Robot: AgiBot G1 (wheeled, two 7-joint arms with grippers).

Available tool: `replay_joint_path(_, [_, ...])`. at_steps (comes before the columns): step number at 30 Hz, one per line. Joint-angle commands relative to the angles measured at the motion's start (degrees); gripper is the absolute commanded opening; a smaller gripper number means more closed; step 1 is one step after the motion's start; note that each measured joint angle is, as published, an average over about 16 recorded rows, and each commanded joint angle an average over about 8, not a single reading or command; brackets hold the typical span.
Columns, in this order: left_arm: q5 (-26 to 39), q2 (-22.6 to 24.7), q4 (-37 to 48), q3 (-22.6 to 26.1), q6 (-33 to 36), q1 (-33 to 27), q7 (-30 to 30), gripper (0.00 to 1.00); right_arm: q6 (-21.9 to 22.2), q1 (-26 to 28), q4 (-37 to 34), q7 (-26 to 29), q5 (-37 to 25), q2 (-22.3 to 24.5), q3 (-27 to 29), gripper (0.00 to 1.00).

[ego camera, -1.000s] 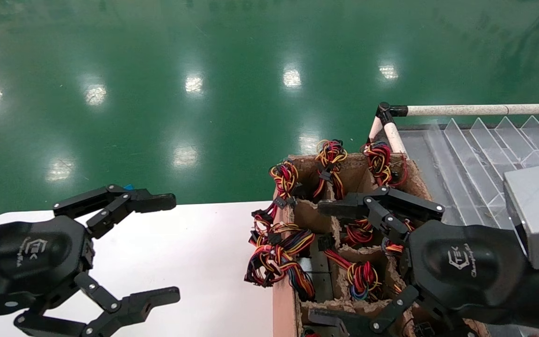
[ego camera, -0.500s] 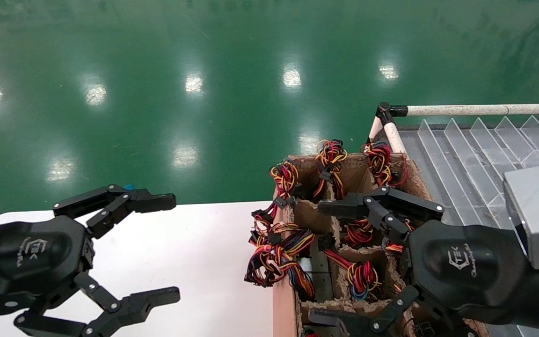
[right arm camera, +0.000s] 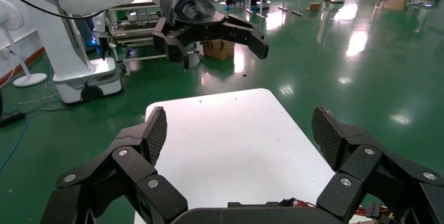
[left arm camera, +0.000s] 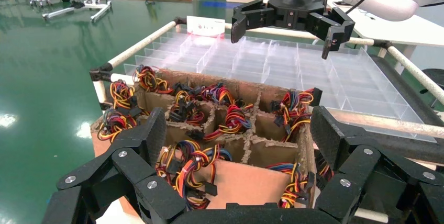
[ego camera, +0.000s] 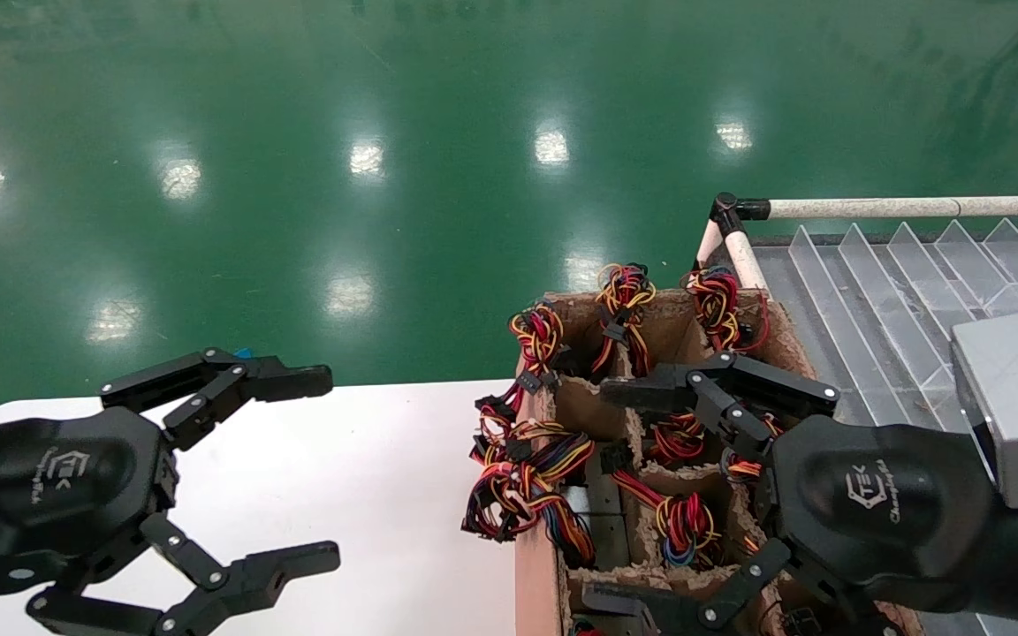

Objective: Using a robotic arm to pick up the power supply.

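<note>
A brown divided carton (ego camera: 537, 565) holds several power supplies standing in its cells. Mostly their red, yellow and black wire bundles (ego camera: 522, 486) show. One power supply (ego camera: 608, 530) shows a dark grey metal edge in a middle cell. My right gripper (ego camera: 606, 495) hovers open above that carton with nothing between its fingers; in the right wrist view the right gripper (right arm camera: 242, 129) looks out over the white table (right arm camera: 230, 135). My left gripper (ego camera: 319, 468) is open and empty over the white table (ego camera: 385, 459), left of the carton. In the left wrist view the left gripper (left arm camera: 240, 127) faces the carton (left arm camera: 246, 179).
A clear plastic divided tray (ego camera: 898, 283) with a white pipe rail (ego camera: 871, 208) stands right of the carton. Wire bundles spill over the carton's left wall onto the table edge. Green floor lies beyond the table.
</note>
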Motion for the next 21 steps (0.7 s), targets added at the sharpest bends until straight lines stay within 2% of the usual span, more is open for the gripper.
replay_joint_path(1, [0.0, 0.0, 0.0, 0.0, 0.0, 0.0, 0.0, 1.0, 0.0, 0.0, 0.0, 0.0, 0.0, 0.0, 0.0, 1.0])
replay_joint_path(21, [0.0, 0.0, 0.0, 0.0, 0.0, 0.0, 0.0, 1.0, 0.0, 0.0, 0.0, 0.0, 0.0, 0.0, 0.0, 1.0])
